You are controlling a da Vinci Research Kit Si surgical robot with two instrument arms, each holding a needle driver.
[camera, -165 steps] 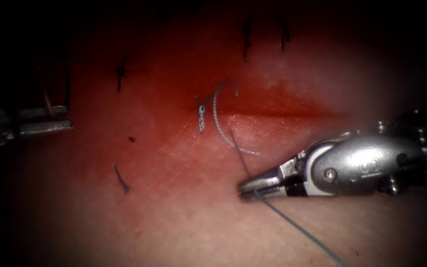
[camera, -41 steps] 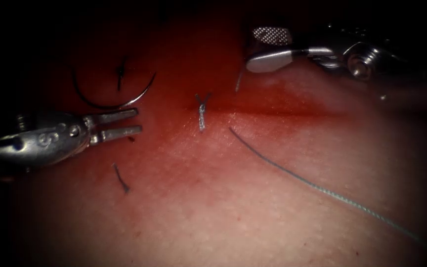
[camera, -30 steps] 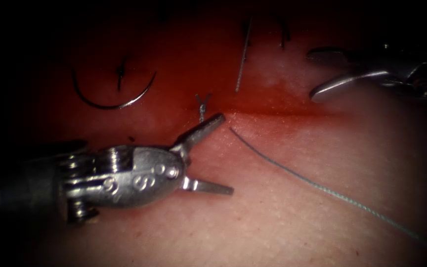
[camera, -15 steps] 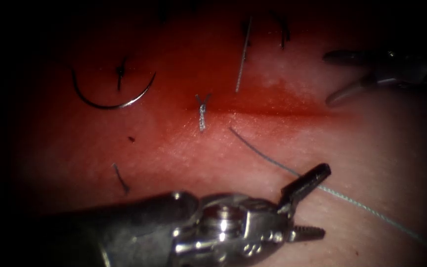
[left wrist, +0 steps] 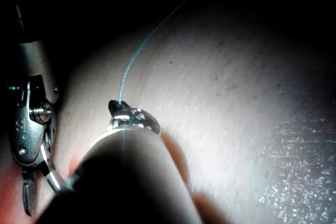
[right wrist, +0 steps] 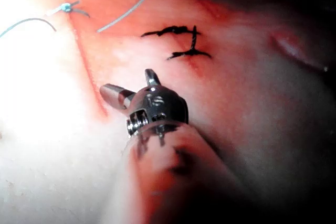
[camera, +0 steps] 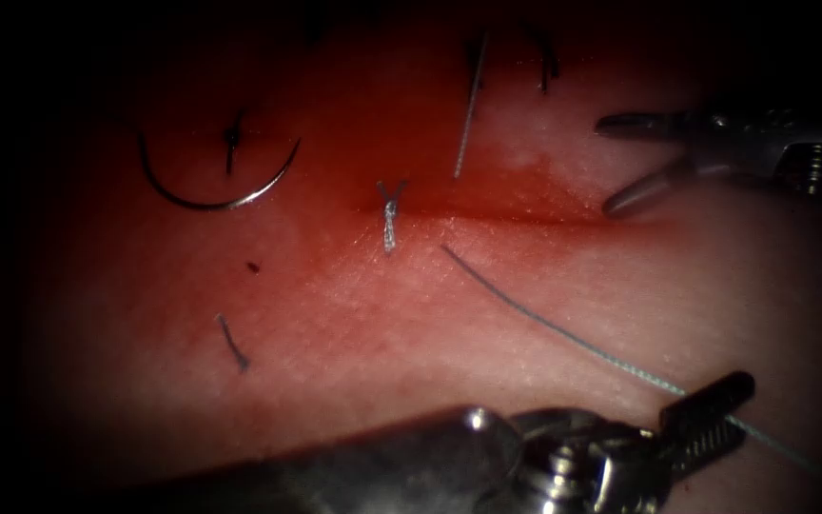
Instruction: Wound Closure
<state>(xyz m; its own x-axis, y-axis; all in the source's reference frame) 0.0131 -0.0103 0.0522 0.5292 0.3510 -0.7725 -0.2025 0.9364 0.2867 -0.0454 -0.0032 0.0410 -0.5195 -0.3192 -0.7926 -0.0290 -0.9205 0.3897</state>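
In the endoscope view the left tool (camera: 715, 419) pinches the thread (camera: 563, 335), the right tool (camera: 620, 162) hangs spread and empty, the needle (camera: 216, 186) lies free on the tissue (camera: 382, 362) well beyond both; the left wrist view shows thread (left wrist: 128, 72) entering its jaws.

endoscope: above and in front of the tissue (camera: 363, 324), looks down on the cut (camera: 516, 214), mid-range
left wrist: along own shaft, very close
right wrist: along own shaft, very close
shared: knot (camera: 389, 214) beside the cut, endoscope + right wrist (right wrist: 66, 8)
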